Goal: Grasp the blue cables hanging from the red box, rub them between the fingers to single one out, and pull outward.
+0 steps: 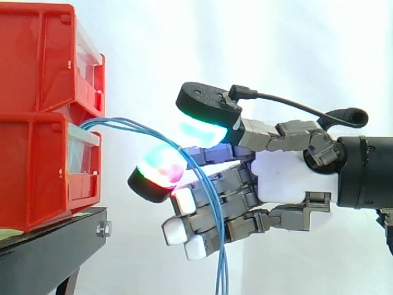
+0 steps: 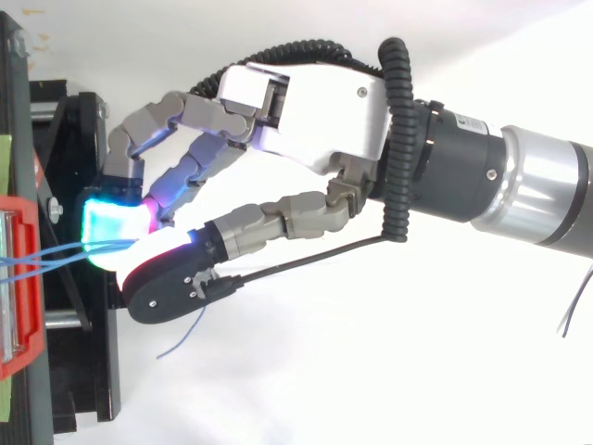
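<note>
Fingers (image 1: 161, 166) pinching blue cables (image 1: 126, 125), from red box (image 1: 37, 178)

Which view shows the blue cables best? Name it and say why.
The side view: the blue cables arc from the red box, pass between the hand's glowing pads and hang down. The top view shows short stretches by the box and a loose end beside the hand.

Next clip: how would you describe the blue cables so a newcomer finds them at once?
Start at the stacked red bins on the left of the side view. From the clear front of the lower bin, the blue cables arc right, pass between the glowing pads of the hand and hang down. Unlike the blocky bins and fingers around them, they are thin blue strands.
</note>
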